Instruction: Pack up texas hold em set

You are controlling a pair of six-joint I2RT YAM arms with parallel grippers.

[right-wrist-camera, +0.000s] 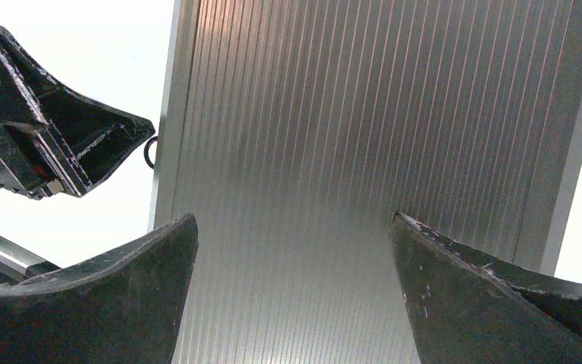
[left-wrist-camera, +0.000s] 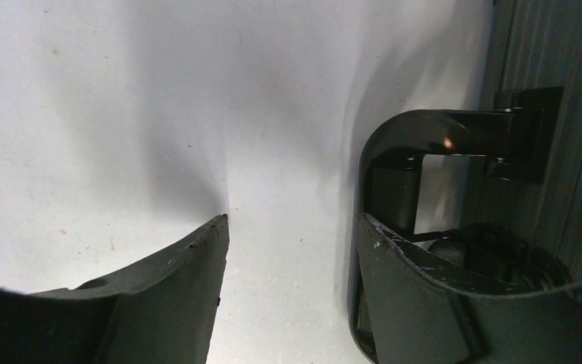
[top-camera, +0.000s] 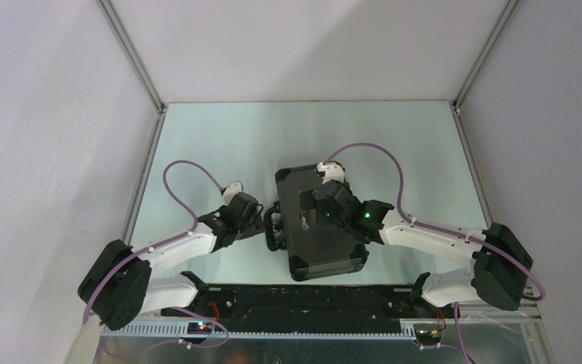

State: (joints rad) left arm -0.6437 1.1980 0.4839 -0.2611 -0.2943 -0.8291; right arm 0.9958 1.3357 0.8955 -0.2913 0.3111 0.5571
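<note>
The texas hold em set shows as a black ribbed case (top-camera: 326, 254), lid shut, lying flat mid-table with its handle (top-camera: 274, 227) on the left side. My left gripper (top-camera: 262, 224) is open right at that handle. In the left wrist view the handle (left-wrist-camera: 424, 129) loops behind the right-hand finger, and only bare table lies between the jaws of the left gripper (left-wrist-camera: 292, 220). My right gripper (top-camera: 314, 206) hovers open over the lid. In the right wrist view the ribbed lid (right-wrist-camera: 348, 136) fills the gap of the right gripper (right-wrist-camera: 294, 220).
The case rests on a pale green table (top-camera: 220, 144) boxed in by white walls with metal corner posts. A black rail (top-camera: 303, 296) runs along the near edge between the arm bases. The left arm's finger (right-wrist-camera: 61, 144) shows at the upper left of the right wrist view.
</note>
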